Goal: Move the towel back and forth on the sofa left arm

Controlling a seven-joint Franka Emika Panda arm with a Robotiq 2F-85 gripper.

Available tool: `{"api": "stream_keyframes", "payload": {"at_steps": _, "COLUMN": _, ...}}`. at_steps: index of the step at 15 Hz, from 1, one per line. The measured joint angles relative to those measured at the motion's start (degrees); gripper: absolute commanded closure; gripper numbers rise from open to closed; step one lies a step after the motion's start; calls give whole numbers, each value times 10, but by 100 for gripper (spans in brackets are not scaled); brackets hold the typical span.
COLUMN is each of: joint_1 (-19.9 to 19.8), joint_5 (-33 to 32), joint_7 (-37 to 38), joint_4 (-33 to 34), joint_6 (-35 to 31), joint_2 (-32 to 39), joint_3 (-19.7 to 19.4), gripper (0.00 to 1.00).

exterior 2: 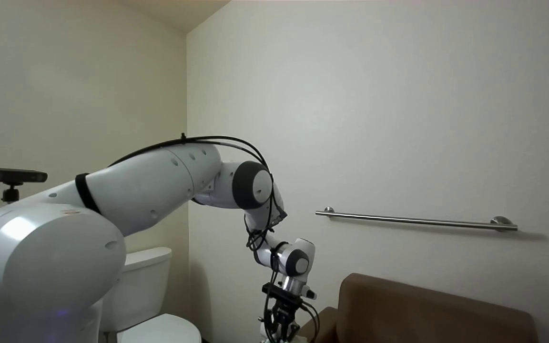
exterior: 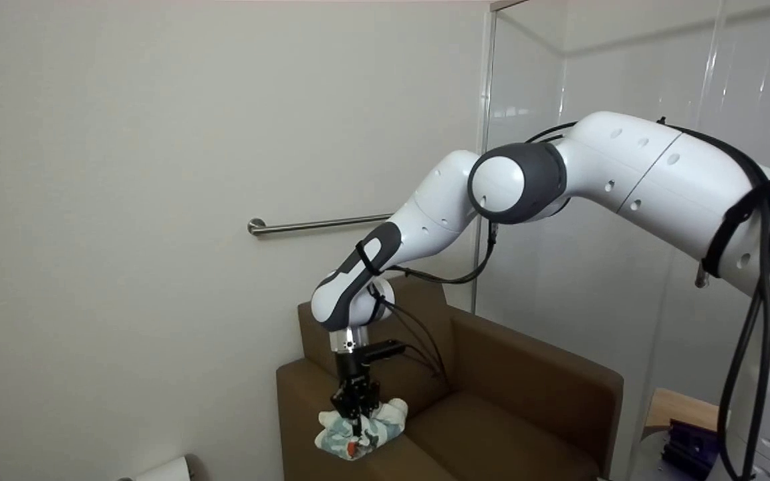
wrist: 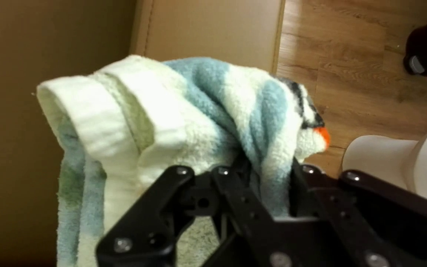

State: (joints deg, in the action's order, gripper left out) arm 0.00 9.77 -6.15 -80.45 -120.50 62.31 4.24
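Okay, towel (wrist: 191, 141) is bunched on the sofa left arm (wrist: 213, 29), jaws pinching a thick fold, right of centre in the wrist view. Looks like terry: should be light, floppy, not slippery, nothing to break. Will probably drag and wrinkle rather than glide, with the white-banded end (wrist: 87, 122) trailing. Hold seems good as is: gathered fold, clear of the loose ends, no regrip needed I'd say. Edges: in the wrist view the orange-tipped corner (wrist: 319, 135) shows past the armrest's edge on the floor (wrist: 347, 55) side, can't tell if it droops; white-banded end reaches past the opposite edge, seemingly toward the seat cushion (exterior: 492, 434). So crosswise room looks tight. Lengthwise better: bare top beyond the towel in the wrist view, and some between towel and backrest (exterior: 418, 300) in an exterior view. Stroke along that; backrest likely limits one end.
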Motion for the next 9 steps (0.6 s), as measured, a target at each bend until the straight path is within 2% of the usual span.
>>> {"api": "stream_keyframes", "payload": {"at_steps": 9, "joint_1": -22, "joint_5": 92, "joint_7": 37, "joint_4": -240, "joint_6": -8, "joint_2": -113, "joint_3": 3, "gripper": 91}}
